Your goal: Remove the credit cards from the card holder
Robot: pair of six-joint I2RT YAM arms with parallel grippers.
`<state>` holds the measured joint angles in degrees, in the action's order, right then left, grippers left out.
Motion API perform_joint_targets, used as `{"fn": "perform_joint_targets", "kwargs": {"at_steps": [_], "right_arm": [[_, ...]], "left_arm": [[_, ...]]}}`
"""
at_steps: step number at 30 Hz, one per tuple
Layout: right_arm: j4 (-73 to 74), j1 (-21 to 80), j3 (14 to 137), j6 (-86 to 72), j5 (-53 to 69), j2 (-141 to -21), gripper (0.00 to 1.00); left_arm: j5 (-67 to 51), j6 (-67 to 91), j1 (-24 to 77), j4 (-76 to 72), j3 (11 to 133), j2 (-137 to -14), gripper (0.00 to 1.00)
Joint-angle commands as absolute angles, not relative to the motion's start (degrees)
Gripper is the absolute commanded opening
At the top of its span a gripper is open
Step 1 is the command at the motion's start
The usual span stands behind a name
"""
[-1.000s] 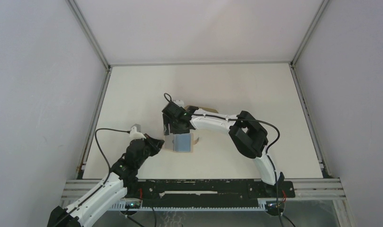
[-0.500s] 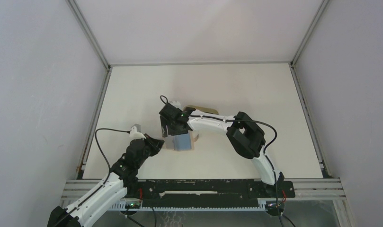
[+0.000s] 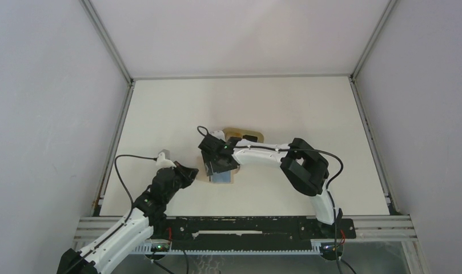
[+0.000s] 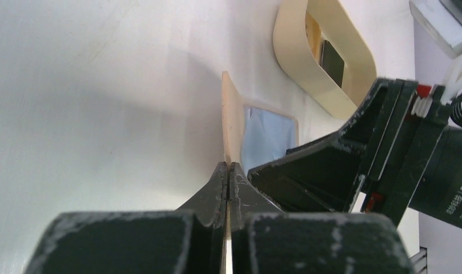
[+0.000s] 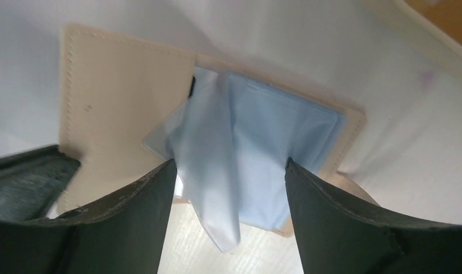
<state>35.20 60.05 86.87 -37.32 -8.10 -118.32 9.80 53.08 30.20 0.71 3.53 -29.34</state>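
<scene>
The tan card holder (image 5: pixel 120 108) lies open on the table (image 3: pixel 204 172). My left gripper (image 4: pixel 228 171) is shut on its thin left flap, which stands on edge (image 4: pixel 231 120). A light blue card (image 5: pixel 274 142) sits in the holder's pocket, and a light blue sheet or card corner (image 5: pixel 208 182) sticks out, tilted toward me. My right gripper (image 5: pixel 229 165) is open just above it, one finger on each side of the blue card, and covers most of it in the top view (image 3: pixel 220 164). A black card (image 4: pixel 331 54) lies inside the oval tray.
The tan oval tray (image 3: pixel 242 135) stands just behind the card holder, close to my right wrist; it also shows in the left wrist view (image 4: pixel 291 63). Grey walls enclose the white table (image 3: pixel 285 103) on three sides.
My right gripper has turned and come down toward the near side, over the blue card, hiding most of it from above. The left gripper has kept its hold on the flap.
</scene>
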Motion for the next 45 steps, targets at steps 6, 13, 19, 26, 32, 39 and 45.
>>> {"fn": "perform_joint_targets", "kwargs": {"at_steps": [6, 13, 19, 26, 32, 39, 45], "right_arm": [[42.2, 58.3, 81.2, -35.2, -16.3, -111.5, 0.79], [46.3, 55.9, 81.8, -33.5, -25.7, -109.6, 0.79], [38.5, 55.3, 77.9, -30.0, -19.7, -102.2, 0.80], [21.9, 54.6, 71.8, -26.9, 3.3, -94.1, 0.79], [10.4, 53.1, 69.0, -27.9, 17.3, -92.1, 0.78], [-10.2, 45.7, 58.2, -38.5, 24.8, -89.6, 0.78], [-8.6, 44.4, 57.6, -36.9, 23.3, -91.3, 0.77]], "left_arm": [[9.3, 52.4, 29.9, -3.1, 5.2, -29.6, 0.00], [10.3, 50.0, 29.9, -4.9, 2.9, -30.6, 0.00], [8.1, 49.5, 29.9, -8.6, 1.5, -31.6, 0.00], [4.0, 47.8, 29.6, -12.0, 2.8, -32.1, 0.00], [-3.1, 48.2, 29.3, -15.4, 7.0, -31.7, 0.00], [-4.5, 48.2, 28.7, -12.9, 11.7, -31.4, 0.00], [-3.0, 46.8, 28.6, -13.0, 9.6, -37.4, 0.00]]}}
